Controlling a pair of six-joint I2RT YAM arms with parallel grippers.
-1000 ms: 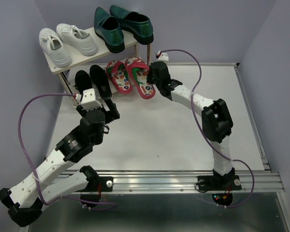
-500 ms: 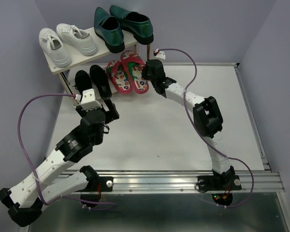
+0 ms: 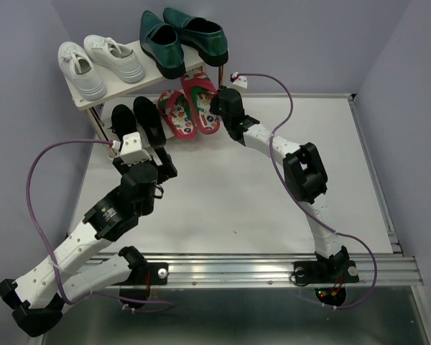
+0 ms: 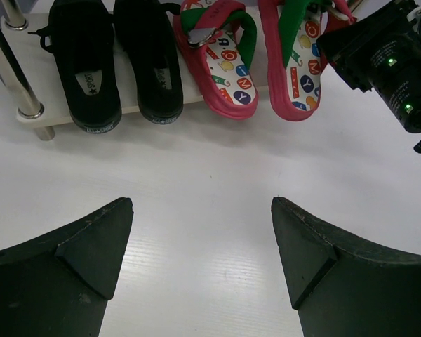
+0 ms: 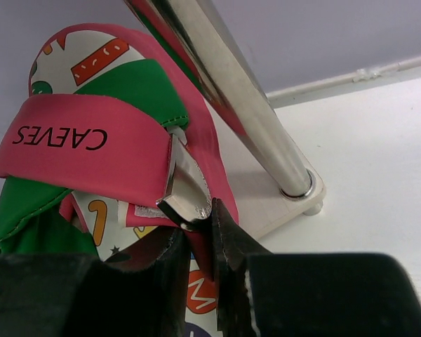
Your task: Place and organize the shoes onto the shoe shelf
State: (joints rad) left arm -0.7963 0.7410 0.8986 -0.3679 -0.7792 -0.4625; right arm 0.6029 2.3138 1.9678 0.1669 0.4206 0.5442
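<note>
The shoe shelf (image 3: 86, 98) stands at the back left. Green loafers (image 3: 183, 37) sit on its top tier. On the lower tier are the black shoes (image 3: 136, 118) (image 4: 119, 63) and the red flip-flops, left one (image 3: 176, 113) (image 4: 224, 63) and right one (image 3: 200, 104) (image 4: 298, 63). My right gripper (image 3: 217, 108) (image 5: 200, 225) is shut on the right flip-flop's (image 5: 91, 140) outer rim, just beside the shelf's metal leg (image 5: 245, 112). My left gripper (image 3: 145, 159) (image 4: 200, 203) hangs open over bare table in front of the black shoes, holding nothing.
White sneakers (image 3: 100, 63) fill the top tier's left half. The right arm's wrist (image 4: 386, 63) sits close to the flip-flops. A shelf leg (image 4: 17, 77) stands left of the black shoes. A raised rail (image 3: 366, 144) bounds the table's right side.
The right gripper has pushed the right flip-flop back and left, further onto the lower tier beside its mate. The left arm has not moved.
</note>
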